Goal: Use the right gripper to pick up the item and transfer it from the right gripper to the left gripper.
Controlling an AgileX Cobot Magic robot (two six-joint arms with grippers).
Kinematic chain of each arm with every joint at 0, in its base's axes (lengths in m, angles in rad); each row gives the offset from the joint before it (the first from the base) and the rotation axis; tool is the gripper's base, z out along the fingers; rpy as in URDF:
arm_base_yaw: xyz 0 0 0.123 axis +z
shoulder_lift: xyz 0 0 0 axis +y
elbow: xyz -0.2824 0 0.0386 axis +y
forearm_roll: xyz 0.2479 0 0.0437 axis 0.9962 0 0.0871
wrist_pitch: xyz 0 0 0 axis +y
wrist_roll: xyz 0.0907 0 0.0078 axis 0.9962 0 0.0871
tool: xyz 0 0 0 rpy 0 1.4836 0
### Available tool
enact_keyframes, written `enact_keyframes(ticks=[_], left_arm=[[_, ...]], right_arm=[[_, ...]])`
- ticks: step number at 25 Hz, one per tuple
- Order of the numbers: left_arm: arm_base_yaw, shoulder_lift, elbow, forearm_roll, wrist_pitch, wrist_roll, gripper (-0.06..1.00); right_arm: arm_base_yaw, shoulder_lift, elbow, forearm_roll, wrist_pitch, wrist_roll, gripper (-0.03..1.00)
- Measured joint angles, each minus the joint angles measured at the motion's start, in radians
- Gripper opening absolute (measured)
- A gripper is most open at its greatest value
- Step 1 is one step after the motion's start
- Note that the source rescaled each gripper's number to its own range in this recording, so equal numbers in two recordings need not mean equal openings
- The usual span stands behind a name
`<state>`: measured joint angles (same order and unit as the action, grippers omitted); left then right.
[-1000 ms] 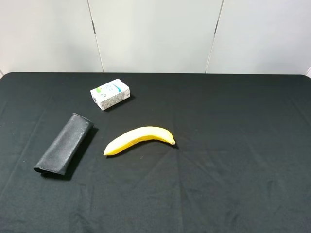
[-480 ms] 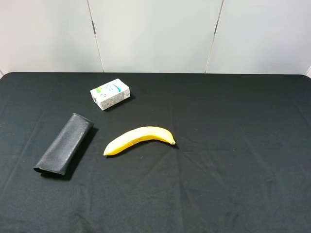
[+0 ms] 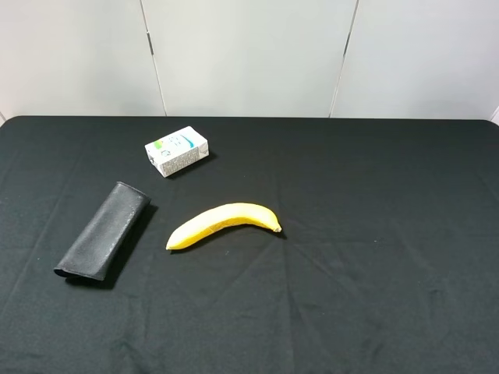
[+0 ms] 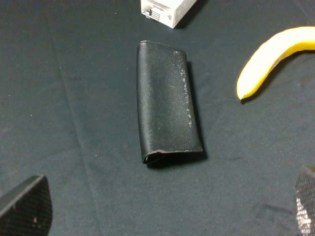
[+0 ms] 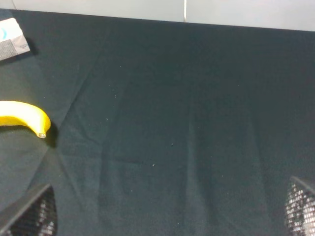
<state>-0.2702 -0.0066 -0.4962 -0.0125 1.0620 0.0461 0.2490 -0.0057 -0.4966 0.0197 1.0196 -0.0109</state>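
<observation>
Case (image 3: 104, 233), long and black, lies flat on the bench (image 3: 374, 234) just left of the banana (image 3: 222, 224), with the white carton (image 3: 177, 151) beyond both. Left pincer (image 4: 157, 216) hangs spread above the case; right pincer (image 5: 167, 216) seems spread too, holding nothing.

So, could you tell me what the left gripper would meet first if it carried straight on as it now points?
Most likely the black case, which lies between its open jaws' line; depth is unclear.
</observation>
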Motion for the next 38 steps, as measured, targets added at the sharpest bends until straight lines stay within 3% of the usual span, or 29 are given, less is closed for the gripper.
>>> enact_keyframes(ticks=[3, 6, 11, 15, 38], left_arm=[[0.029, 0.000, 0.000, 0.000, 0.000, 0.000, 0.96], [0.125, 0.000, 0.000, 0.000, 0.000, 0.000, 0.96], [0.264, 0.000, 0.000, 0.000, 0.000, 0.000, 0.96], [0.272, 0.000, 0.000, 0.000, 0.000, 0.000, 0.96], [0.272, 0.000, 0.000, 0.000, 0.000, 0.000, 0.96]], right_arm=[[0.000, 0.000, 0.000, 0.000, 0.000, 0.000, 1.00], [-0.017, 0.000, 0.000, 0.000, 0.000, 0.000, 1.00], [-0.134, 0.000, 0.000, 0.001, -0.001, 0.000, 1.00], [-0.183, 0.000, 0.000, 0.002, -0.001, 0.000, 1.00], [-0.184, 0.000, 0.000, 0.003, 0.000, 0.000, 1.00]])
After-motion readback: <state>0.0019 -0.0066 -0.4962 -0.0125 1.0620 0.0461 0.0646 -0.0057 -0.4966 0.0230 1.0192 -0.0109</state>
